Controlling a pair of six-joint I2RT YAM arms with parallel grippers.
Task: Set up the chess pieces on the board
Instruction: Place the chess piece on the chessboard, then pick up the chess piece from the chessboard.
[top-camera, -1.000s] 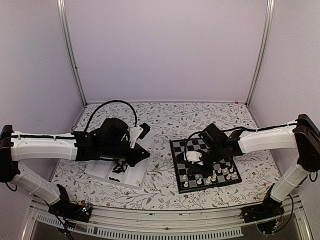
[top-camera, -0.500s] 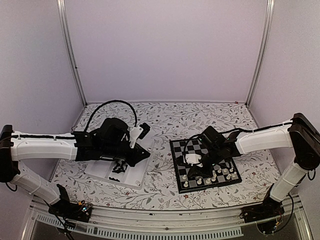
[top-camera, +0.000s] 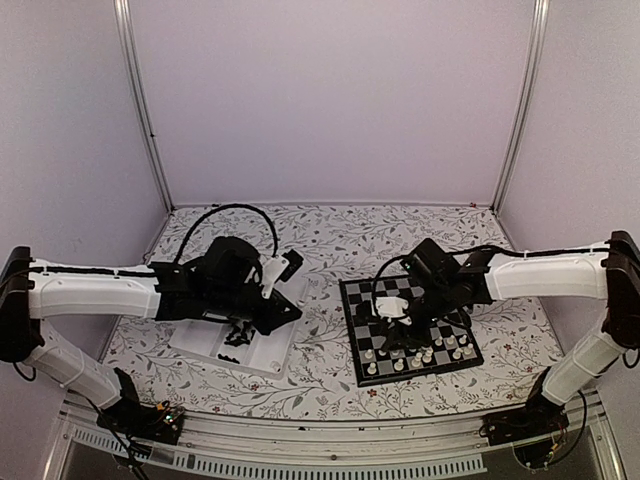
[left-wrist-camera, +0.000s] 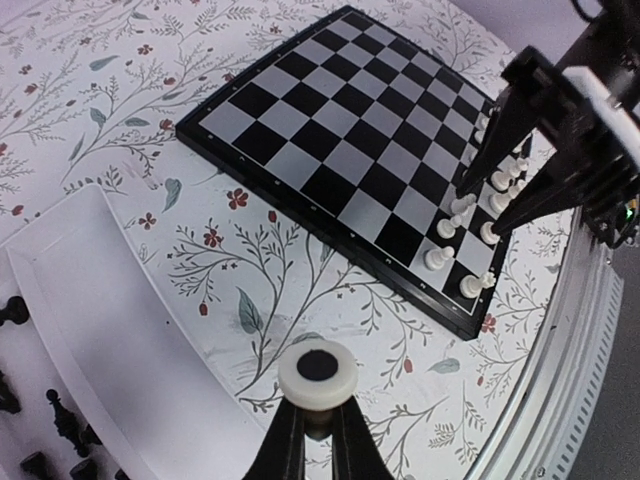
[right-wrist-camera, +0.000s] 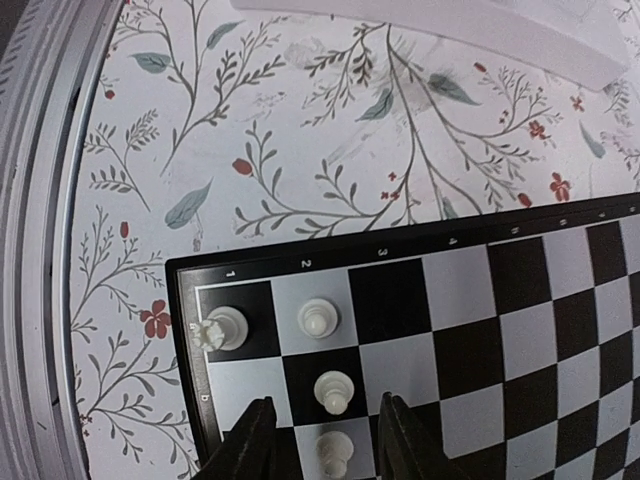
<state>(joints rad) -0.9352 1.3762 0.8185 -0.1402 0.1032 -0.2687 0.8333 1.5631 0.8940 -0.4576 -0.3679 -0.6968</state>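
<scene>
The board (top-camera: 365, 295) lies right of centre, with white chess pieces (top-camera: 420, 355) in two rows along its near edge. My left gripper (top-camera: 288, 312) hovers by the tray's right end, shut on a white piece (left-wrist-camera: 317, 372) whose round base faces the wrist camera. My right gripper (top-camera: 392, 335) is open over the board's near left corner. In the right wrist view its fingers (right-wrist-camera: 252, 440) stand on either side of a white pawn (right-wrist-camera: 335, 452), with another pawn (right-wrist-camera: 333, 392), a third pawn (right-wrist-camera: 318, 318) and a rook (right-wrist-camera: 222, 328) just ahead. Black pieces (top-camera: 235, 333) lie in the tray.
A white plastic tray (top-camera: 200, 345) sits left of the board on the flowered tablecloth (top-camera: 330, 240). The metal front rail (top-camera: 320, 430) runs along the near edge. The enclosure walls and posts (top-camera: 140, 100) close in the back and sides.
My right gripper has barely moved, staying over the white rows. My left gripper still holds the white piece and has barely moved.
</scene>
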